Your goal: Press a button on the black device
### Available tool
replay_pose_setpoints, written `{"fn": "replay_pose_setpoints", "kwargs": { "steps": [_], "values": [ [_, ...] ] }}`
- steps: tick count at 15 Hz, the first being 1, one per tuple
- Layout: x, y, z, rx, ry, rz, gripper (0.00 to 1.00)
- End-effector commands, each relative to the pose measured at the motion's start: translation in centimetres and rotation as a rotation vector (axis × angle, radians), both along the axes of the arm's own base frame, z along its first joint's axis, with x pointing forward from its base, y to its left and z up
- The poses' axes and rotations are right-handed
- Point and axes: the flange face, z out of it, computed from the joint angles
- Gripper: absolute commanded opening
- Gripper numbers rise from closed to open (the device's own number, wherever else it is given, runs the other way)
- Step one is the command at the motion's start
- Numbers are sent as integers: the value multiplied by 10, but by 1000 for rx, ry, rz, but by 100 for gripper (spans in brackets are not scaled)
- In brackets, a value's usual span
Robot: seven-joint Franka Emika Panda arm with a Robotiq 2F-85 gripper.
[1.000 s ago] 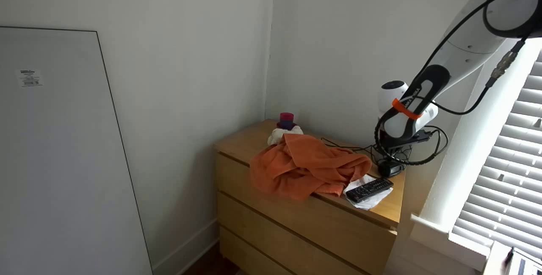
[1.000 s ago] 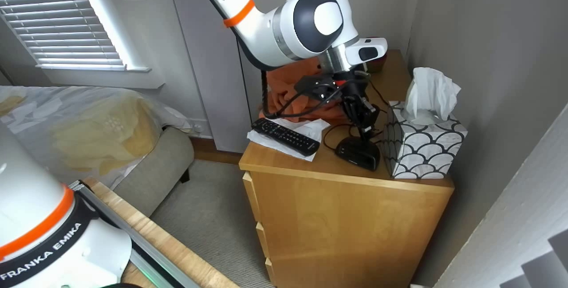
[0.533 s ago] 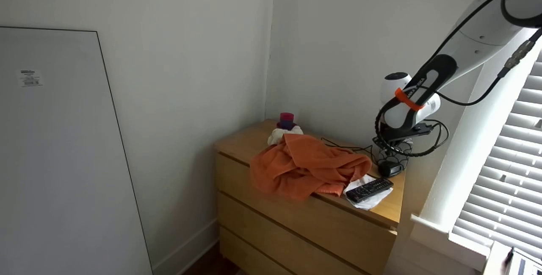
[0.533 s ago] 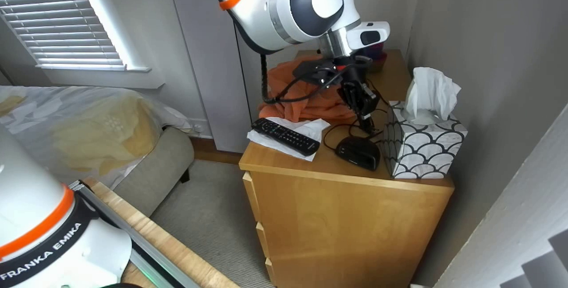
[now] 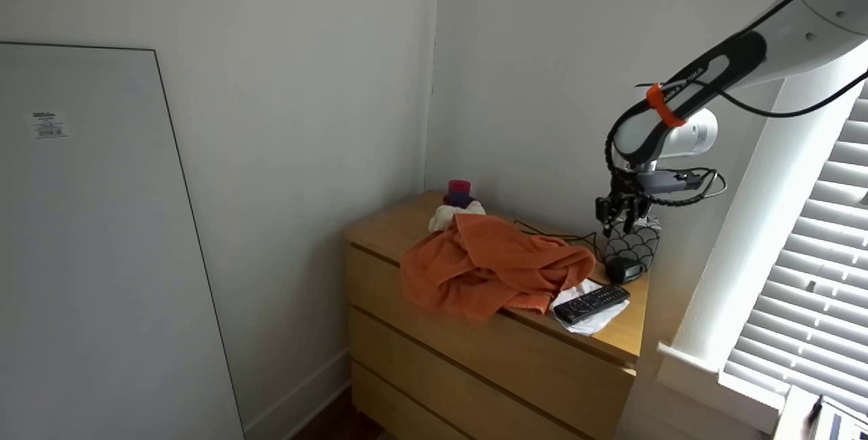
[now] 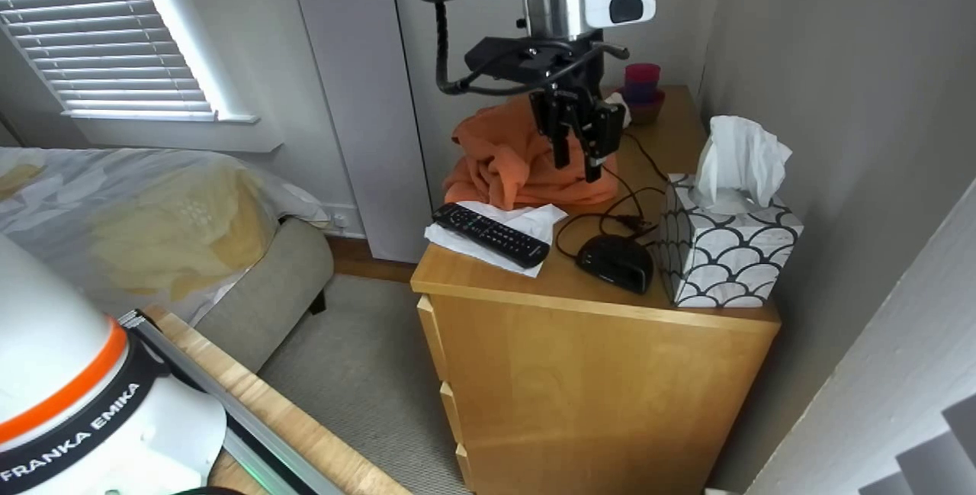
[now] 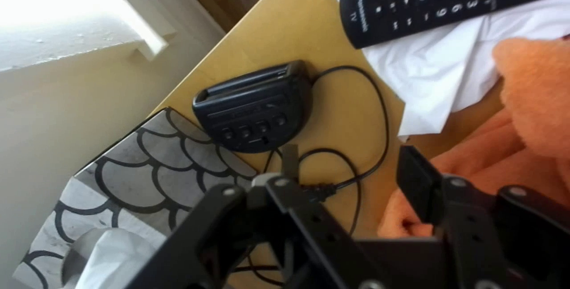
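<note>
Device (image 7: 258,106) sat near the end of the table (image 6: 602,373), just beside the box (image 6: 728,251), perhaps placed to suit its cord (image 7: 385,120); its buttons (image 7: 262,126) faced the tool (image 7: 351,162), which likely favoured a press from above (the remote (image 7: 449,2), black and buttoned too, seemed the less likely target); the tool hung above the table, fingers (image 7: 418,182) wide apart, holding and touching nothing that showed; bringing them together would probably make one firm tip, since spread fingers might straddle such small buttons.
</note>
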Motion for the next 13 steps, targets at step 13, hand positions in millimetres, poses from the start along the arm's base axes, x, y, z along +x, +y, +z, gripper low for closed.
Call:
{"fn": "replay_pose_setpoints", "kwargs": {
  "steps": [13],
  "values": [
    [-25,-9,34,80,85,159,100]
  ]
}}
